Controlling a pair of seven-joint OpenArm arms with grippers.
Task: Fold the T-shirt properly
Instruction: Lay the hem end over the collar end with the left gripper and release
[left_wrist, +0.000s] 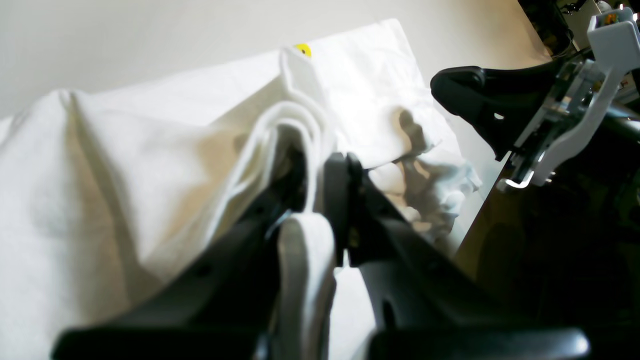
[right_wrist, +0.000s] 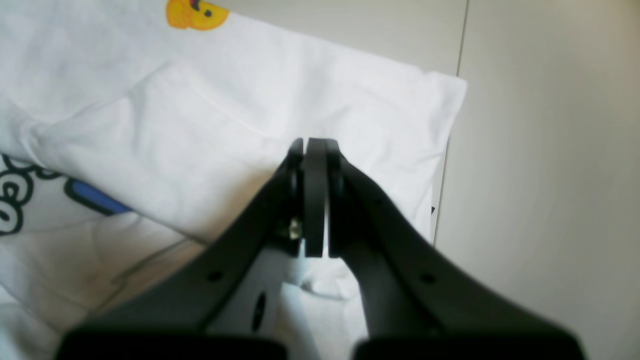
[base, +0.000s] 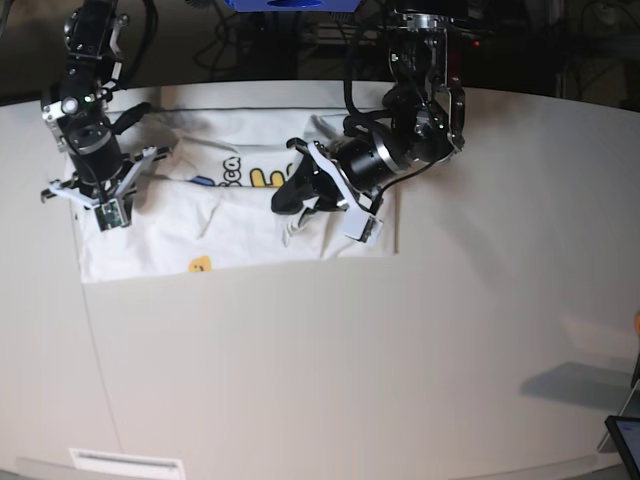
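Base view: shirt (base: 245, 225) lies on the desk (base: 300, 370), upper left to upper centre of the frame, partly folded and rumpled; blue and yellow print shows between folds, a yellow figure (base: 200, 264) near its lower edge.

Left end effector (base: 300, 205), upper centre of the frame, holds a raised fold of the shirt. In the left wrist view the cloth bunches up between the fingers, lower centre; the shirt spreads across the left and middle.

Right end effector (base: 112, 214), upper left of the base view, is over the shirt, fingers closed together. Right wrist view: fingertips meet mid-frame against white cloth; contact with it, cannot tell.
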